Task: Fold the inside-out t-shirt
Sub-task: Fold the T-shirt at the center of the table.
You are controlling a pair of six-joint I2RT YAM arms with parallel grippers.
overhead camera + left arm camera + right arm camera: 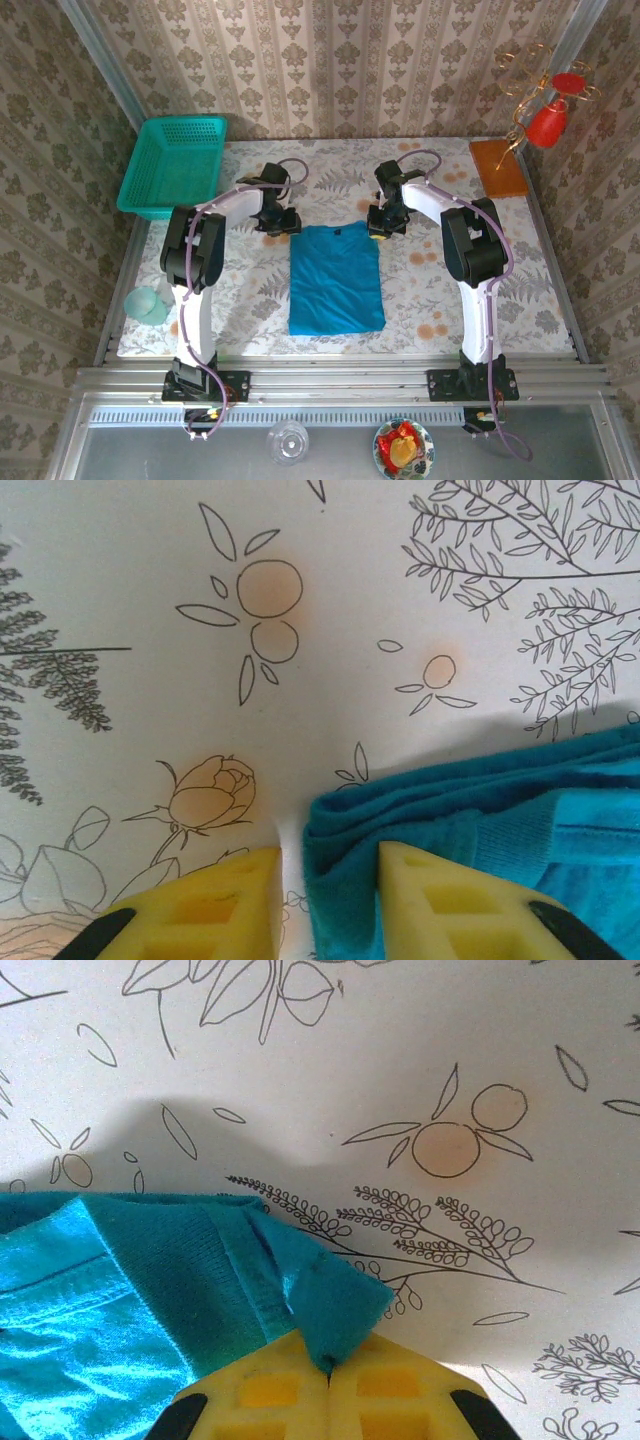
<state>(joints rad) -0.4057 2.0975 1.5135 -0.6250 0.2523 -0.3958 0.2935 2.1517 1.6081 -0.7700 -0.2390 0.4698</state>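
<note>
Reaches the left arm [195, 250] and right arm [470, 245] forward and inward, wrists angled down. Holds left fingers [210, 900] parted; presses right fingers [260, 1392] together on a t-shirt [150, 1280] corner.

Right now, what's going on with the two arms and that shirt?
Both arms are at the teal t-shirt, which lies as a narrow folded rectangle in the middle of the table. The right gripper is shut on the shirt's far right corner. The left gripper sits at the far left corner with its jaws apart. The folded edge lies between them but is not pinched.
</note>
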